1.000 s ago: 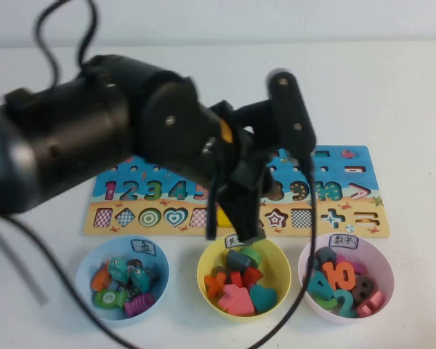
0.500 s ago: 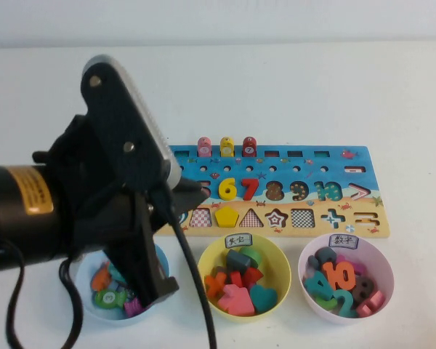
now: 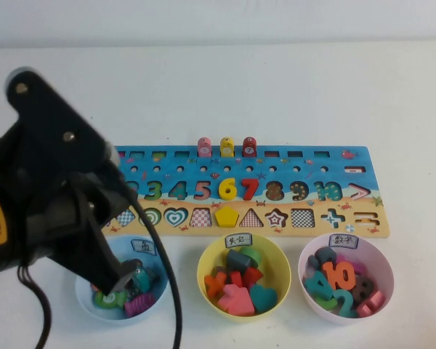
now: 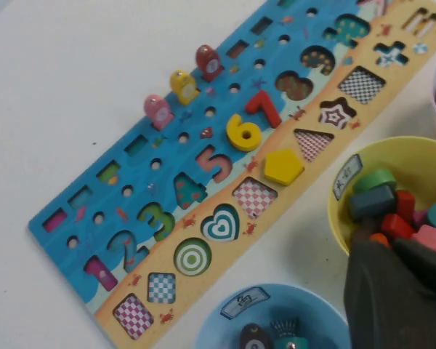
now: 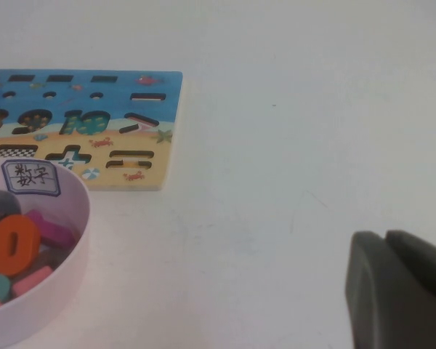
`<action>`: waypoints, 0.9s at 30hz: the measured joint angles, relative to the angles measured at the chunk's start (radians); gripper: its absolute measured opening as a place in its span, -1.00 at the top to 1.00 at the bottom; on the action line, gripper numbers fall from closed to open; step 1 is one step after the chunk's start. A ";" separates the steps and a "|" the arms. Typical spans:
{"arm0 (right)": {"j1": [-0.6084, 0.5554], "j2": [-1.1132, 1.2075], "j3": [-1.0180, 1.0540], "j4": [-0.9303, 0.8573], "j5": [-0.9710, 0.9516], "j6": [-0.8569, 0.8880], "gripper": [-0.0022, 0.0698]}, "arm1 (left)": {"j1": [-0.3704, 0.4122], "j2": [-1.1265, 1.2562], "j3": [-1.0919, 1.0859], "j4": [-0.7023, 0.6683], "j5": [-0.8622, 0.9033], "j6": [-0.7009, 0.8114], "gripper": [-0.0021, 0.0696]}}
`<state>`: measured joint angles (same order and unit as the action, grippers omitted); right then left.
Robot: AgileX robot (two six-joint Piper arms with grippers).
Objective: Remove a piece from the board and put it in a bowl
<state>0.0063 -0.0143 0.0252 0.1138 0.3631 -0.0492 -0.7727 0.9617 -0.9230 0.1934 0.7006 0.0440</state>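
The light pink "5" on the board is an empty slot, left of the yellow "6" and the red "7". It also shows in the left wrist view, on the board. The pale pink bowl stands in front of the board's right end, full of numerals; the right wrist view shows its labelled rim. My left gripper hangs over the light blue bowl, far left of the "5", shut and empty. My right gripper is shut and empty over bare table to the right of the pink bowl.
A light blue bowl of fish pieces and a yellow bowl of shape pieces stand in front of the board. Three pegs, pink, yellow and red, stand on the board's far edge. My bulky left arm and its cable cover the board's left end.
My left arm has swung from over the board's middle to the left and toward me, uncovering the numerals. The "5" slot is still empty.
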 joint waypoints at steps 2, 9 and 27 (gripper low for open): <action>0.000 0.000 0.000 0.000 0.000 0.000 0.99 | 0.002 -0.039 0.047 0.054 -0.048 -0.070 0.95; 0.000 0.000 0.000 0.000 0.000 0.000 0.99 | 0.172 -0.298 0.332 0.088 -0.342 -0.177 0.95; 0.000 0.000 0.000 0.000 0.000 0.000 0.99 | 0.730 -0.970 0.889 -0.248 -0.520 0.063 0.95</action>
<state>0.0063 -0.0143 0.0252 0.1138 0.3631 -0.0492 -0.0423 -0.0083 -0.0336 -0.0542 0.1802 0.1072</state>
